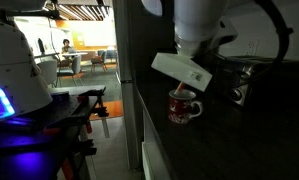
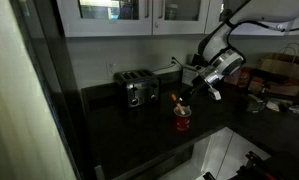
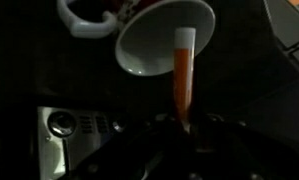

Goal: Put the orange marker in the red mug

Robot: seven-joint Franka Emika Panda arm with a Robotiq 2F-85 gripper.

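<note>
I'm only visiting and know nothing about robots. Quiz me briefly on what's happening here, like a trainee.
1. True or false: the end effector grips the orange marker.
2. Which appliance shares the counter with the red mug? A) toaster B) kettle C) microwave
3. Fill in: the mug's inside is ____.
Key: 1 true; 2 A; 3 white.

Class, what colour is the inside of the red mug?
White. The red mug shows its inside best in the wrist view, behind the orange marker.
</note>
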